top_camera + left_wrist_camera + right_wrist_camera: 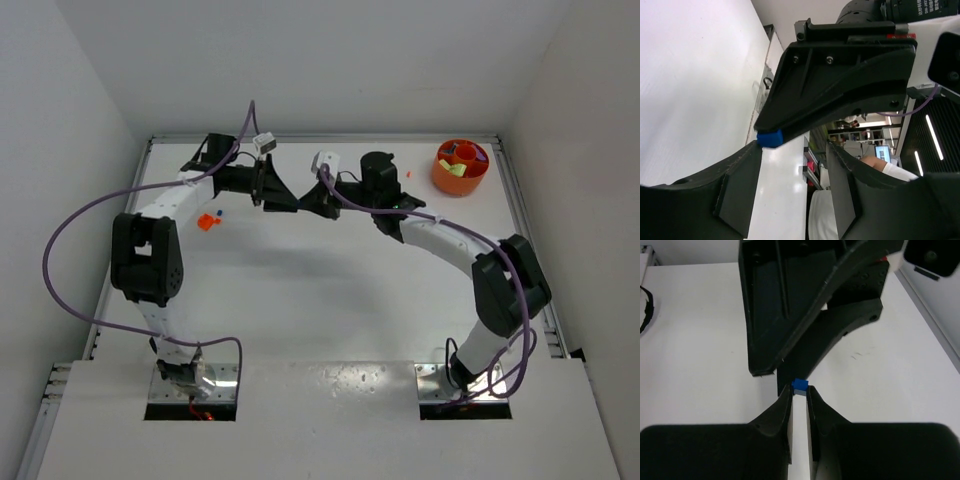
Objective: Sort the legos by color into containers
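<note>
From above, the two arms reach over the white table (pixel 330 300) and meet nose to nose near its far edge. The left gripper (pixel 283 197) and the right gripper (pixel 312 197) stand tip to tip, too small and dark from here for me to tell how their jaws stand. The round orange plastic bowl with inner walls (pixel 443 182) sits at the far right corner, well apart from both claws. Yellow-green and purple bits show in separate compartments. An orange-red plastic brick (pixel 207 222) lies on the table beside the left forearm, with a tiny blue speck (pixel 219 213) just beside it. Another tiny orange-red bit (pixel 408 173) lies between the right arm and the bowl. Purple cables (pixel 60 250) loop off both arms.

The left wrist camera looks along the left claw's own two black fingers (pixel 735 190), which stand wide apart with nothing between them. Across the top of the view hangs the right claw, side on. A small blue plastic brick (pixel 770 138) is pinched at its very tip, right at the end of the left claw's nearer finger. I cannot tell whether brick and finger touch.

The right wrist camera shows the right claw's fingers drawn narrow, clamped on the blue brick at their tips, above the table. The left claw's black body fills the view just beyond the brick, its parted fingers pointing back at it.
</note>
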Controlling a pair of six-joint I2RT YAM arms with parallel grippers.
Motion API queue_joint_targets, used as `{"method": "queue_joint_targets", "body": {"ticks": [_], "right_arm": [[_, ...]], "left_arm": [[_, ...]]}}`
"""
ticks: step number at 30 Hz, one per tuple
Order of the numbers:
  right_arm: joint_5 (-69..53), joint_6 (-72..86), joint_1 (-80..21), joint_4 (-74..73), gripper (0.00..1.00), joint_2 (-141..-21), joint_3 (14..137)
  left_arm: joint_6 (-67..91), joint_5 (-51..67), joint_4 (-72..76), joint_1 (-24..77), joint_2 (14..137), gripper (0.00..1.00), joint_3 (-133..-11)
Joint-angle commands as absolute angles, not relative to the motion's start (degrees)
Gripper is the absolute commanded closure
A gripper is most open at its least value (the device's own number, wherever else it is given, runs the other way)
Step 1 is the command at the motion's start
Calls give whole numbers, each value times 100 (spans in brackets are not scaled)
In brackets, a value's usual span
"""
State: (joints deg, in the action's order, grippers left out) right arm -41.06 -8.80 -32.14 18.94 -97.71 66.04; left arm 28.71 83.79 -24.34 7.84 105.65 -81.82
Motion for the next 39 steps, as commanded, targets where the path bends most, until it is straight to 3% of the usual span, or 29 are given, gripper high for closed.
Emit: {"method": "queue_joint_targets", "body": {"ticks": [1, 9, 14, 22, 39], "right_arm": [[-3824, -932, -3051, 1767, 96, -9124, 6478], [-2402, -203, -2156, 145, 98, -8112, 5994], [-1829, 202, -1276, -938, 98, -8076, 6379], [-1573, 53, 604, -2398, 98, -9025, 7786], [-1380, -18, 1512, -3041, 98, -11197, 9966]], "left_arm": [[2672, 8800, -2364, 607, 10248, 41, -8218], [1662, 6401, -3041, -395, 10003, 41, -8402], [1257, 4451, -2988, -247, 9861, 41, -8728], [1239, 4026, -3041, -123, 10037, 41, -9254], [967, 3357, -3349, 97, 10301, 39, -9879]]}}
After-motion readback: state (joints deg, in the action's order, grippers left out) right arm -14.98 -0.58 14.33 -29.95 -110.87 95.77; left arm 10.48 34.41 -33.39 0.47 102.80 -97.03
